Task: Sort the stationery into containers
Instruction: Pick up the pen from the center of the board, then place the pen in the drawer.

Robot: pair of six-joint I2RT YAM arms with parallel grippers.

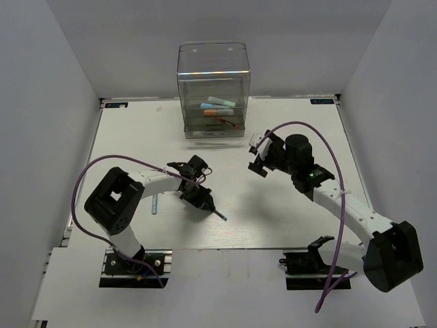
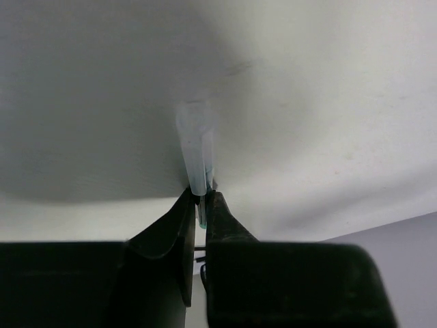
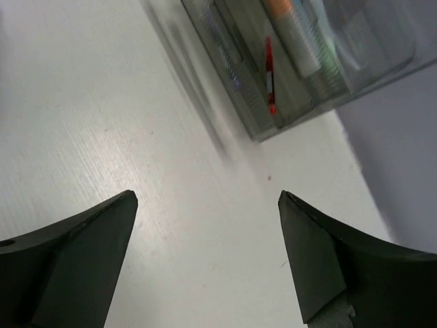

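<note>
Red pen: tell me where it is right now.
The red pen lies in a drawer of the clear cabinet at the far middle of the table in the top view, beside an orange-tipped marker; the right wrist view shows it upper right.

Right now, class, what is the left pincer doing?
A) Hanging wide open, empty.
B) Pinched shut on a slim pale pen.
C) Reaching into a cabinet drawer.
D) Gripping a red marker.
B: in the left wrist view, the left pincer is closed tight on a slim pale pen that sticks out ahead of it.
</note>
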